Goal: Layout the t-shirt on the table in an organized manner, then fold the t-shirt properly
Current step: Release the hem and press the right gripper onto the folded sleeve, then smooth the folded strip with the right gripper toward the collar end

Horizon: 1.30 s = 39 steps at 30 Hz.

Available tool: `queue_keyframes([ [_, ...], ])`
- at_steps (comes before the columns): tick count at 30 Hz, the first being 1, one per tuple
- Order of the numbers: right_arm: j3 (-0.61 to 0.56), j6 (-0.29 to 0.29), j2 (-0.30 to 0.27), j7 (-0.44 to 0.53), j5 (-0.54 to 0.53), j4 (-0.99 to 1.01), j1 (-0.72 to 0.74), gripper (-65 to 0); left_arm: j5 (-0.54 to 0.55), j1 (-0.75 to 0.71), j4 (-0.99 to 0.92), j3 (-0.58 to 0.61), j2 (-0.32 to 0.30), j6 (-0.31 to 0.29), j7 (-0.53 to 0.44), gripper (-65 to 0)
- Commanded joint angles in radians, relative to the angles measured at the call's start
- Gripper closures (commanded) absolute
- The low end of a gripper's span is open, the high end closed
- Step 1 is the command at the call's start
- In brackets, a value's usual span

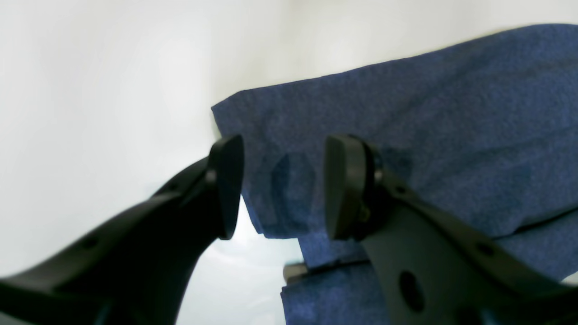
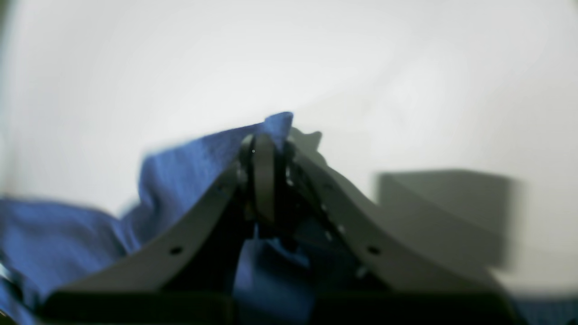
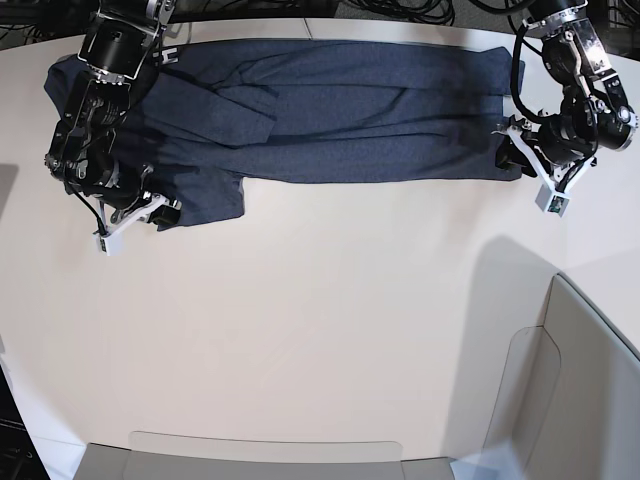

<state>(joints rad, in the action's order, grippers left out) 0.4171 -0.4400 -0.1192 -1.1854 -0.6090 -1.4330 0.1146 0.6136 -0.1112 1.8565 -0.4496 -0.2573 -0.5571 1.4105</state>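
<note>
The dark navy-grey t-shirt (image 3: 350, 110) lies stretched lengthwise along the far side of the off-white table (image 3: 320, 330), with folds across its middle and no lettering showing. My right gripper (image 3: 165, 212) is at the cloth's near-left flap. In the right wrist view its jaws (image 2: 266, 149) are shut on a pinched ridge of the shirt (image 2: 180, 180). My left gripper (image 3: 508, 155) is at the shirt's right end. In the left wrist view it (image 1: 282, 187) stands open, its fingers straddling a corner of the cloth (image 1: 406, 135) without gripping it.
Pale grey translucent panels stand at the near right (image 3: 590, 380) and along the near edge (image 3: 270, 450). Dark cables run behind the table's far edge (image 3: 400, 10). The table's curved edge drops away at the near left (image 3: 20, 400).
</note>
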Motion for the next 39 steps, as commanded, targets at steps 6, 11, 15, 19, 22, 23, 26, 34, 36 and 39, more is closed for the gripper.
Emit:
queue_keyframes([
  [6,-0.044,0.005,0.002,-0.07,-0.004,-0.368,-0.132,0.0,0.013,0.018,0.013,-0.004,-0.003,-0.001,-0.014,-27.7],
  [11,-0.123,0.005,0.002,-0.081,-0.004,-0.584,-0.275,0.0,0.012,0.037,0.012,-0.004,0.0,-0.001,-0.014,-27.7],
  [15,-0.211,0.005,-0.007,-0.081,-0.005,-0.605,-0.366,0.0,0.012,0.038,0.012,-0.004,0.002,0.001,-0.014,-27.7],
  [19,-0.315,0.005,-0.05,-0.075,-0.005,-0.605,-0.427,0.0,0.009,0.038,0.012,-0.004,0.002,0.001,-0.014,-27.7],
  [22,-0.363,0.005,-0.078,-0.075,-0.005,-0.605,-0.459,0.0,0.007,0.038,0.012,-0.004,0.002,0.001,-0.014,-27.7],
  [23,-0.372,0.005,-0.079,-0.075,-0.005,-0.607,-0.468,0.0,0.007,0.038,0.012,-0.004,0.002,0.001,-0.014,-27.7],
  [26,-0.376,0.005,-0.096,-0.075,-0.005,-0.608,-0.491,0.0,0.007,0.038,0.012,-0.004,0.002,0.001,-0.014,-27.7],
  [34,-0.369,0.005,-0.185,-0.074,-0.13,-0.61,-0.519,0.0,0.007,0.038,0.012,-0.004,0.016,0.001,-0.014,-27.7],
  [36,-0.367,0.005,-0.202,-0.074,-0.177,-0.61,-0.519,0.0,0.007,0.038,0.012,-0.004,0.016,0.001,-0.014,-27.7],
  [39,-0.364,0.005,-0.218,-0.074,-0.248,-0.61,-0.514,-2.2,0.01,0.038,0.012,-0.004,0.016,0.001,-0.014,-27.7],
])
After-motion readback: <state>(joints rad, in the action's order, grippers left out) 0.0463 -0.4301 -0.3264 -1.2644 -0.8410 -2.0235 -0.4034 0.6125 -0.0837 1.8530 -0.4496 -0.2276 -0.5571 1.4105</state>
